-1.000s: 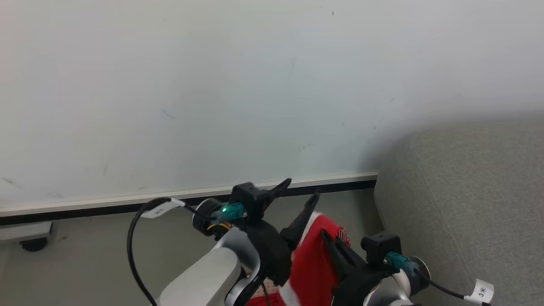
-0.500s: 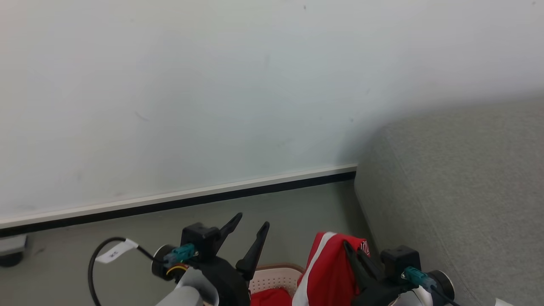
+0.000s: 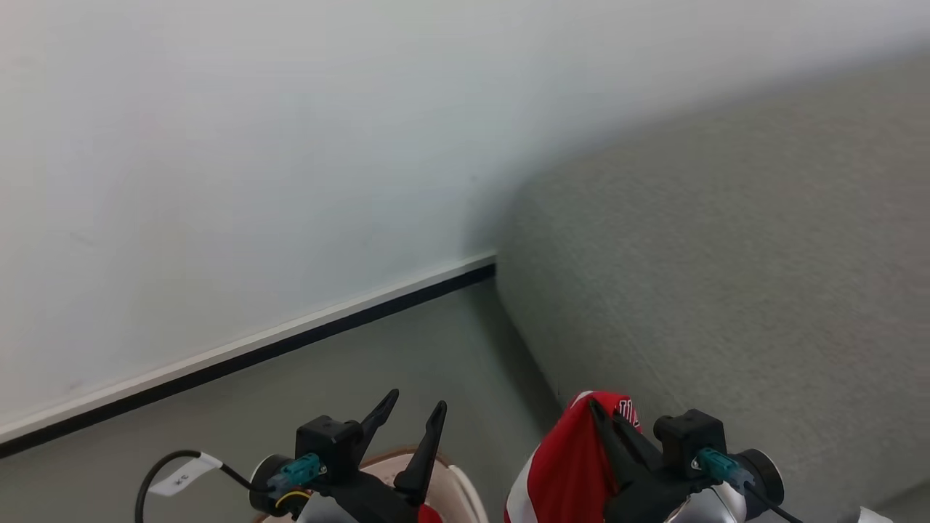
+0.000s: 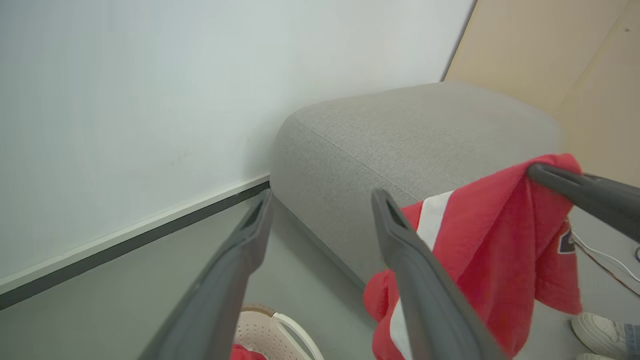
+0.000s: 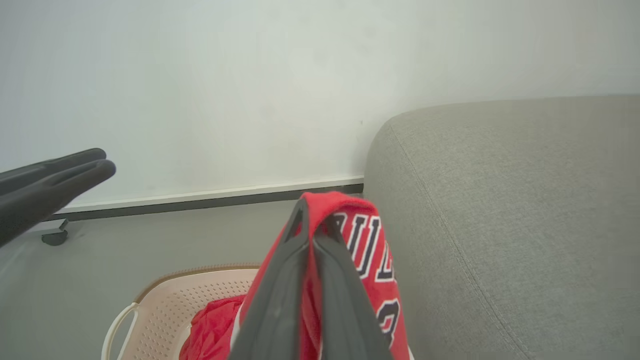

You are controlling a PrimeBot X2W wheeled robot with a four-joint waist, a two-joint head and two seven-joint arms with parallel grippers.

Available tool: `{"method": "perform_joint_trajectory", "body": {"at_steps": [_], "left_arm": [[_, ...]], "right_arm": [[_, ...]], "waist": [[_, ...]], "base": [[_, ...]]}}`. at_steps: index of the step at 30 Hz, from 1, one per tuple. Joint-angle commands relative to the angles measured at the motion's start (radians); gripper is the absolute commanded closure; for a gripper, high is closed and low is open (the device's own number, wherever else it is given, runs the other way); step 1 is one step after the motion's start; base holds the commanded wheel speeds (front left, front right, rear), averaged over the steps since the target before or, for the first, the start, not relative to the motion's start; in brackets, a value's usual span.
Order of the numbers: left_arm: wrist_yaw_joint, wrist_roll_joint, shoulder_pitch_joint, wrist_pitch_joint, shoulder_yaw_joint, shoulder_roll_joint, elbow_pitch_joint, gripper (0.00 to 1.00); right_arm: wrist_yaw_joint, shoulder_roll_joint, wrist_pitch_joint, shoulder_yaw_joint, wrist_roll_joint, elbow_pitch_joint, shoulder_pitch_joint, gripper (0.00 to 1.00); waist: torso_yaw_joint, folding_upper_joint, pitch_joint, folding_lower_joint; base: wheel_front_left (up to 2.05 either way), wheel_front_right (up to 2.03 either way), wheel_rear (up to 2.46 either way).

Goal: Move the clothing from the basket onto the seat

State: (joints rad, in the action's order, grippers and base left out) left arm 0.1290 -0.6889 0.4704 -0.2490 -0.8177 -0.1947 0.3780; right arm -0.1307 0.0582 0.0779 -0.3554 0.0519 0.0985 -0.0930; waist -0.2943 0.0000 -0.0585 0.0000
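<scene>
As our head view is swinging onto the seat (image 3: 726, 254), we are nearing the drop: clothing (image 3: 567, 465) clamped in the right end effector (image 3: 599, 414), left end effector (image 3: 415, 402) gaping empty.

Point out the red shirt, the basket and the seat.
red shirt (image 5: 370, 245): right wrist view, on its lettered panel.
basket (image 5: 165, 310): right wrist view, on its perforated inner wall.
seat (image 5: 500, 190): right wrist view, on its bare grey top.
</scene>
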Motion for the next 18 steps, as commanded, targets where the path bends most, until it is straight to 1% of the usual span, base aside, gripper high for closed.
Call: {"method": "perform_joint_trajectory", "body": {"at_steps": [1, 2, 3, 6, 12, 18], "left_arm": [[0.003, 0.009, -0.012, -0.007, -0.001, -0.006, -0.004, 0.00], [0.005, 0.016, -0.013, -0.007, -0.005, -0.007, -0.005, 0.00], [0.009, 0.019, -0.017, -0.007, -0.008, -0.005, -0.010, 0.00], [0.014, 0.024, -0.018, -0.005, -0.013, -0.007, -0.015, 0.00], [-0.011, 0.035, 0.024, 0.006, -0.033, 0.000, -0.004, 0.00], [-0.020, 0.045, 0.047, -0.001, -0.043, 0.007, 0.018, 0.00]], "right_arm": [[0.000, 0.004, -0.003, 0.001, 0.002, -0.007, 0.001, 1.00], [0.000, 0.004, -0.003, 0.003, 0.002, -0.008, 0.002, 1.00], [0.000, 0.003, -0.004, 0.003, 0.004, -0.010, 0.000, 1.00], [0.000, 0.002, -0.006, 0.001, 0.006, -0.013, -0.006, 1.00], [0.000, 0.000, -0.020, 0.046, -0.010, -0.030, -0.004, 1.00], [0.000, -0.004, -0.025, 0.064, -0.018, -0.035, 0.008, 1.00]], "waist": [[-0.114, 0.0000, 0.038, 0.0000], [-0.132, 0.0000, 0.043, 0.0000], [-0.168, 0.0000, 0.052, 0.0000], [-0.214, 0.0000, 0.069, 0.0000], [-0.234, 0.0000, 0.105, 0.0000], [-0.237, 0.0000, 0.113, 0.0000]], "base": [[0.00, 0.00, 0.00], [0.00, 0.00, 0.00], [0.00, 0.00, 0.00], [0.00, 0.00, 0.00], [0.00, 0.00, 0.00], [0.00, 0.00, 0.00]]}}
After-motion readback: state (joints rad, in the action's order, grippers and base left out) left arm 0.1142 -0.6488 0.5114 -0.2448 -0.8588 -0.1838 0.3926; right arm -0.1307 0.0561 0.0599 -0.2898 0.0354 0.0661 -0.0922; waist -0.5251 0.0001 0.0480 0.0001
